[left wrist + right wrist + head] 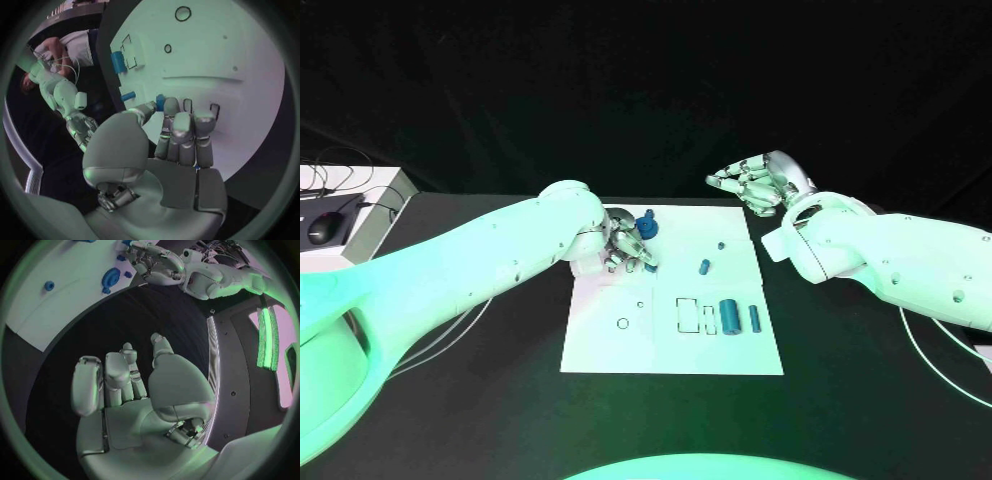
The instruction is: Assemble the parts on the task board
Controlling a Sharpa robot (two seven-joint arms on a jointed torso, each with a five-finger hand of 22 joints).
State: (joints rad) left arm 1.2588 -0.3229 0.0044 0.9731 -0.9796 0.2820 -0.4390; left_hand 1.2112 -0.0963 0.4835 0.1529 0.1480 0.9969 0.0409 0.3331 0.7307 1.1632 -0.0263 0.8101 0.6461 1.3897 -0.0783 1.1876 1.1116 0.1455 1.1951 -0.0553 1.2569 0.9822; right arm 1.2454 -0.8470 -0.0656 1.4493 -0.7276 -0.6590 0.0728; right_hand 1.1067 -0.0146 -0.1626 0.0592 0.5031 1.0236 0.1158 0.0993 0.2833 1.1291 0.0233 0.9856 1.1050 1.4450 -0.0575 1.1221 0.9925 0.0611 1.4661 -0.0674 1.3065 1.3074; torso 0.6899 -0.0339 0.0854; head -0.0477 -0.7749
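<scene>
Left hand (626, 243) over task board's (672, 345) far edge, right hand (751, 180) beyond it.

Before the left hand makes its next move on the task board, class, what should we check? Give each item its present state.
1. Left hand over the task board: ok.
2. Left hand grips a part: cannot tell; a blue piece shows at its fingertips.
3. Right hand off the board, holding nothing: ok.
4. Two blue cylinders lie side by side on the board: ok.
5. Small blue part lies loose mid-board: ok.
</scene>
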